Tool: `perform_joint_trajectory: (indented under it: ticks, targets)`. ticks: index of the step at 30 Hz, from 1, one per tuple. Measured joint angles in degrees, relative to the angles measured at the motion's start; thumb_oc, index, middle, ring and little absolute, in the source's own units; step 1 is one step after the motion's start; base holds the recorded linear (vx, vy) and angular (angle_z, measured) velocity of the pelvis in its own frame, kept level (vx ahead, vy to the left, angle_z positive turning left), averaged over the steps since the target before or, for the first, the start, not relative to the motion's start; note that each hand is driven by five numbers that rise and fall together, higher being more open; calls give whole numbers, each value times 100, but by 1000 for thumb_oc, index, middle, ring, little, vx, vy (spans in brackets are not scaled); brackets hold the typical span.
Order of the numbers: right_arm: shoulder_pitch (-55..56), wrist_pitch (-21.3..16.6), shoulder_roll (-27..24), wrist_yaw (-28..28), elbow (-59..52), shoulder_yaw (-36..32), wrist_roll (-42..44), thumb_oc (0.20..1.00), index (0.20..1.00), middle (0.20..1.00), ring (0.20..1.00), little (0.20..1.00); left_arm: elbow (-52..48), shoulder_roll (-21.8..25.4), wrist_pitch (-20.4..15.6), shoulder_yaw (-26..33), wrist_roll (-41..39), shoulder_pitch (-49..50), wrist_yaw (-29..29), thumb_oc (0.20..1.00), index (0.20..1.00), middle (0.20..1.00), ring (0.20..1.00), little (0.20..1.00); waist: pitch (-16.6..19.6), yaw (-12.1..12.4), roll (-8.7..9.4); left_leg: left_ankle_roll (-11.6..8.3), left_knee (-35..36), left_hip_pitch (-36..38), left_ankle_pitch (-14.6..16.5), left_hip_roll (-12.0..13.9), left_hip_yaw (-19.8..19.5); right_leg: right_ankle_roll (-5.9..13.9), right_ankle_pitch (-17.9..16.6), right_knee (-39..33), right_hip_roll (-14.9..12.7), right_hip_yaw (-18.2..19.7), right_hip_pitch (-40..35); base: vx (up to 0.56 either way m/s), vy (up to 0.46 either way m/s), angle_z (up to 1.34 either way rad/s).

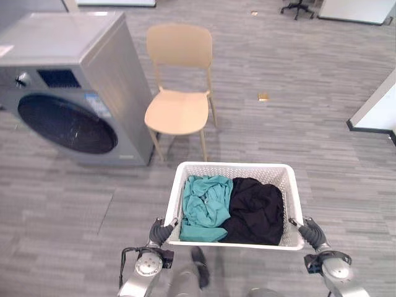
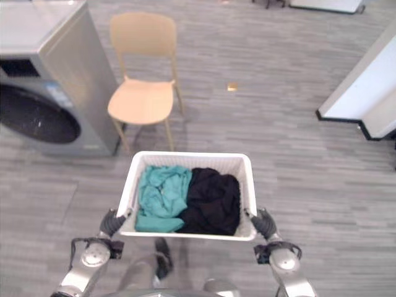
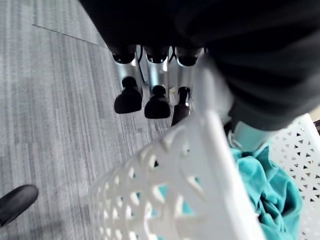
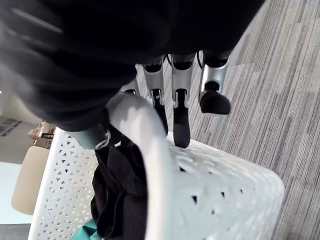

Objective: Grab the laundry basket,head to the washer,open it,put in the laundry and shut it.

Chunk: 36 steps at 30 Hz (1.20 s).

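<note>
A white perforated laundry basket (image 1: 174,189) hangs low in front of me, carried between both hands. It holds a teal garment (image 1: 205,207) on the left and a black garment (image 1: 257,210) on the right. My left hand (image 1: 159,233) grips the basket's left rim, its fingers (image 3: 157,97) curled under the edge (image 3: 212,160). Over on the other side my right hand (image 1: 312,234) holds the right rim, fingers (image 4: 181,112) wrapped below the edge (image 4: 150,160). The grey washer (image 1: 105,68) stands ahead to the left with its round dark door (image 1: 67,122) closed.
A beige chair (image 1: 179,93) stands right of the washer, directly ahead of the basket. A small tan object (image 1: 263,96) lies on the grey floor beyond it. A white partition with a dark base (image 1: 374,117) runs along the right. An office chair base (image 1: 297,7) shows far back.
</note>
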<state>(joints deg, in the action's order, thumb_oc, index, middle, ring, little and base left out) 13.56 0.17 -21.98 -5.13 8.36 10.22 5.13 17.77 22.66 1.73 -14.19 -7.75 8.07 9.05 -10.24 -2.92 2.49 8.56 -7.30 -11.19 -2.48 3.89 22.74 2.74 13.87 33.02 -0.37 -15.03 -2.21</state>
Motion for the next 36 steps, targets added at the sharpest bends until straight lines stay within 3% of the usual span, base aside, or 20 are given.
perform_joint_trajectory:
  ticks: [1, 2, 3, 5, 8, 10, 11, 13, 14, 15, 18, 19, 22, 25, 26, 27, 28, 29, 31, 36]
  targets:
    - [11, -3, 6, 6, -79, 41, -14, 200, 200, 200, 200, 200, -13, 38, -5, 23, -5, 1, -9, 200, 200, 200, 200, 200, 76, -1, 137, 23, 233, 198, -2, -242, 28, -133, 139, 509, -530, -232, 245, 211, 129, -17]
    - [21, -3, 11, -4, -111, 1, -14, 200, 200, 200, 200, 200, -45, 55, -5, 31, -5, -23, -13, 200, 200, 200, 200, 200, 76, -10, 137, -11, 348, 368, -22, -427, 12, -65, 216, 531, -899, -261, 335, 409, 242, 35]
    - [-51, 1, 31, -2, -115, -83, -12, 200, 200, 200, 200, 200, -154, 5, -10, 84, -2, -237, -11, 200, 200, 200, 200, 200, 58, -41, 68, 137, 675, 626, 139, -669, -316, -1, 234, 84, -1086, 2, 651, 391, 221, 68]
    - [-206, -2, 34, 19, -99, -77, -13, 200, 200, 200, 200, 200, -83, 41, -9, 149, -3, -379, -12, 200, 200, 200, 200, 200, -39, -44, -46, -27, 987, 914, -14, -617, -495, -5, 245, -318, -691, 337, 1048, 298, 144, 70]
    - [-390, -2, 0, 27, -37, -43, -15, 200, 200, 200, 200, 200, -76, -21, -25, 165, -7, -325, -2, 200, 200, 200, 200, 200, -114, 2, -76, -30, 1132, 1287, 135, -618, -685, 83, 139, -754, -448, 278, 1820, 226, 36, 37]
    - [-464, -5, 2, 25, -22, -71, -15, 200, 200, 200, 200, 200, -25, -15, -74, 184, -7, -423, 2, 200, 200, 200, 200, 200, -217, -12, -31, -217, 1173, 1476, 273, -699, -901, 270, -350, -1707, -325, 287, 2384, 228, -21, 74]
    - [-460, -5, 24, 26, 19, -67, -15, 200, 200, 200, 200, 200, 27, -5, -75, 180, -5, -422, 2, 200, 200, 200, 200, 200, -227, -3, 6, -282, 1173, 1564, 323, -740, -950, 248, -533, -1943, -357, 289, 2485, 235, -65, 75]
    - [-339, 6, 37, 32, 99, -67, -15, 200, 200, 200, 200, 200, 45, -21, -70, 112, -4, -281, -6, 200, 200, 200, 200, 200, -253, -33, 60, -445, 1162, 1860, 439, -843, -946, 171, -1014, -2159, -421, 246, 2401, 289, -101, 83]
    - [-34, 2, 41, 42, 145, -77, -12, 200, 200, 200, 200, 200, -14, -77, -72, 31, 5, 9, -33, 200, 200, 200, 200, 200, -255, -49, 60, -643, 830, 2120, 878, -779, -1158, -81, -1353, -2020, -411, 421, 2027, 303, -101, 107]
    - [92, -5, 58, 52, 153, -85, -11, 200, 200, 200, 200, 200, -47, -86, -69, 13, 8, 137, -34, 200, 200, 200, 200, 200, -240, -83, 72, -734, 510, 2113, 1080, -708, -1212, -135, -1537, -1954, -379, 438, 1940, 246, -71, 101]
    - [67, -1, 48, 146, 253, -85, -11, 200, 200, 200, 200, 200, -49, -107, -30, 8, 8, 233, -59, 200, 200, 200, 200, 200, -268, -3, 67, -1118, -1165, 1420, 1184, -400, -853, -179, -1534, -2482, -316, 118, 1475, 112, -6, 56]
    - [70, -1, -53, 157, 177, -92, -13, 200, 200, 200, 200, 200, -67, -149, -27, -4, 7, 308, -103, 200, 200, 200, 200, 200, -265, 38, 150, -1203, -1645, 1126, 1275, -198, -612, -559, -1886, -2979, -317, 237, 1056, 237, 71, 56]
    - [-9, 2, -89, 146, 172, -187, -13, 200, 200, 200, 200, 200, -126, -227, -30, 10, 8, 266, -129, 200, 200, 200, 200, 200, -244, 13, 100, -1221, -1055, 1026, 1293, 109, -442, -638, -1964, -3332, -147, 251, 734, 185, 70, 17]
    - [-194, -8, -44, 114, 188, -259, -13, 200, 200, 200, 200, 200, -149, -234, -42, 43, 9, 118, -144, 200, 200, 200, 200, 200, -258, 50, 188, -1235, 315, 924, 841, 141, -523, -509, -1869, -3765, -123, 239, 421, 305, 146, -15]
    - [-295, -21, -59, 81, 377, -315, -12, 200, 200, 200, 200, 200, -127, -253, -58, -27, 13, 36, -151, 200, 200, 200, 200, 200, -230, 16, 33, -1360, 909, 838, 408, 442, -978, -515, -1524, -3505, 54, -3, 476, 284, 177, -20]
    - [-302, -22, -50, 80, 377, -315, -12, 200, 200, 200, 200, 200, -136, -201, -66, -39, 15, -46, -152, 200, 200, 200, 200, 200, -264, -3, 61, -1537, 1045, 800, 202, 598, -1111, -625, -1697, -3408, 133, 32, 466, 284, 177, -14]
    - [-304, -15, -21, 43, 427, -306, -12, 200, 200, 200, 200, 200, -38, -232, -39, -48, 14, -110, -152, 200, 200, 200, 200, 200, -266, -8, 29, -1592, 1046, 665, 51, 853, -1216, -649, -1656, -3528, 272, 96, 343, 358, 221, -53]
    - [-287, -15, 9, 24, 398, -306, -12, 200, 200, 200, 200, 200, -12, -216, -38, -37, 14, -141, -154, 200, 200, 200, 200, 200, -237, 106, 130, -1562, 1065, 460, -91, 896, -1264, -667, -1609, -3654, 289, 242, 296, 369, 240, -66]
    - [-296, -18, -7, 7, 481, -338, -12, 200, 200, 200, 200, 200, 36, -272, -39, -90, 14, -169, -158, 200, 200, 200, 200, 200, -242, 119, 72, -1671, 1242, 252, -206, 914, -1536, -461, -1423, -3640, 310, 308, 240, 366, 256, -64]
    - [-120, 2, -19, 27, 517, -346, -12, 200, 200, 200, 200, 200, 110, -265, -16, -183, 14, -156, -204, 200, 200, 200, 200, 200, -247, 67, -114, -1557, 618, 207, -396, 790, -1676, -620, -1126, -3224, 300, 621, -62, 334, 270, -50]
